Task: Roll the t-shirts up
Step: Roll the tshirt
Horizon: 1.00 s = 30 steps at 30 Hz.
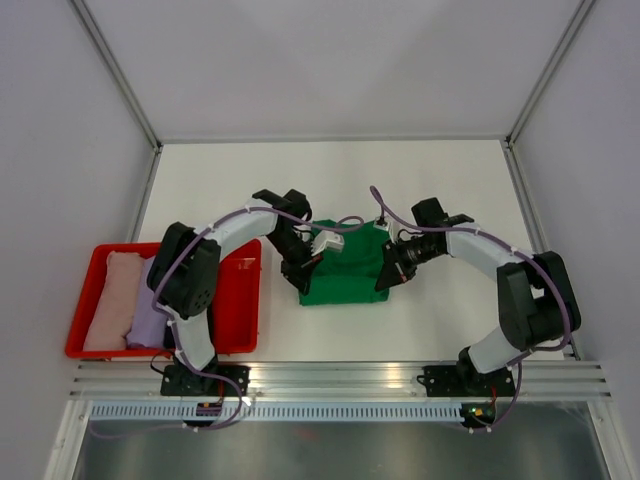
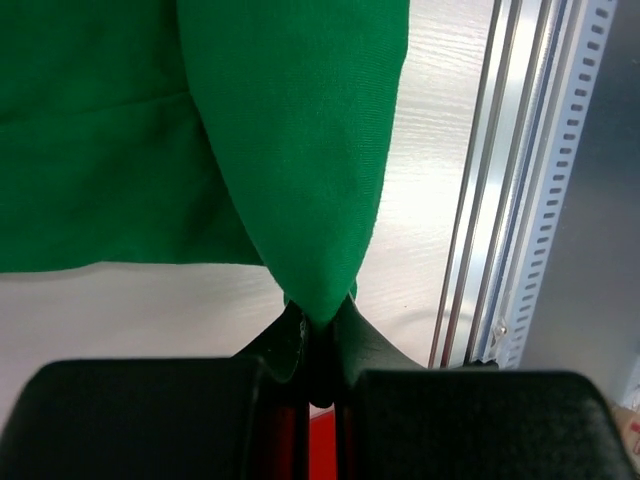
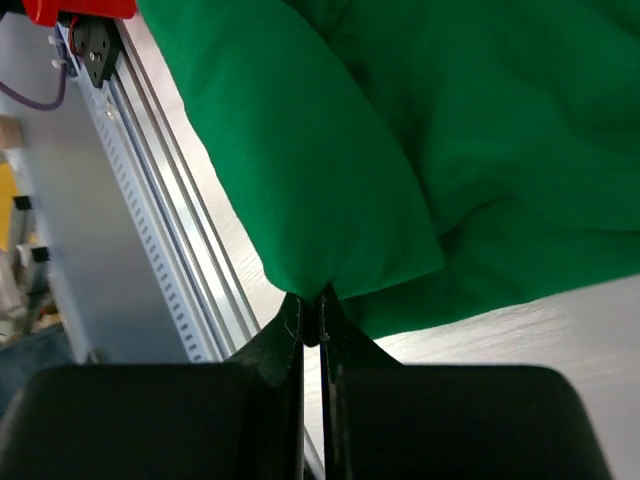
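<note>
wrist views: left gripper (image 2: 318, 320), right gripper (image 3: 312, 303) clamp green t-shirt (image 2: 290, 150).

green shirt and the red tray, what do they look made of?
Green t-shirt: soft knit cloth, probably cotton jersey, with a matte finish. A fine knit texture shows up close, and it drapes and folds limply. Red tray: probably moulded plastic, going by its smooth, even colour and stiff raised rim. It is too small in view to say more.

The green t-shirt (image 2: 290, 150) is matt, finely knit cloth; the table (image 2: 150, 310) smooth, faintly grained white
</note>
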Motion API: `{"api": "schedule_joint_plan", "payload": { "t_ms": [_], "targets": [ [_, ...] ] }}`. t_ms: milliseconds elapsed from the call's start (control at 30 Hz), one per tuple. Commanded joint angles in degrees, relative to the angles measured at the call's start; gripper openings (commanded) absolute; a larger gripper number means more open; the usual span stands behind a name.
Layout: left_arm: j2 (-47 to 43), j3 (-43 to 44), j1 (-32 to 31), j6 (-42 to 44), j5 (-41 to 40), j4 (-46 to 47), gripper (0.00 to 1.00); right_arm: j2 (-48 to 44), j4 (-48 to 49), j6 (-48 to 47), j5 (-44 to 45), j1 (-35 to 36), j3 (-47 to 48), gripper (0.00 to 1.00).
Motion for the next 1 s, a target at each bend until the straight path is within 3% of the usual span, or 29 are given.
{"api": "schedule_joint_plan", "payload": {
  "t_ms": [0,133,267,433,600,767,867,967],
  "targets": [
    [2.5,4.25,0.59,1.03,2.01,-1.18,0.02,2.42,3.34,12.09,-3.7,-0.4,-1.54,0.0],
    [5.05,6.89,0.67,0.33,1.48,-0.65,0.04,0.92,7.14,16.6,-0.36,-3.47,-5.85,0.0],
    [8.47,8.47,0.68,0.15,-0.54,-0.65,0.07,-0.83,8.9,20.37,8.59,-7.61,-7.18,0.02],
    [10.76,9.44,0.68,0.41,-3.44,0.13,0.11,-1.46,10.4,21.89,16.08,-8.05,-6.04,0.26],
    [12.7,12.6,0.67,-1.78,-3.71,0.31,0.2,-2.94,8.56,21.09,20.73,-8.32,-3.93,0.28],
    [12.79,12.87,0.67,-2.05,-2.21,0.31,0.25,-10.93,8.28,15.66,20.13,-8.4,-1.99,0.29],
    [13.05,12.26,0.67,-1.96,-2.04,0.23,0.26,-19.17,14.33,14.42,19.6,-8.4,-4.45,0.36],
    [12.27,11.82,0.67,-1.44,-1.86,0.23,0.32,-26.75,25.22,15.03,17.86,-8.4,-8.84,0.45]
  ]
}}
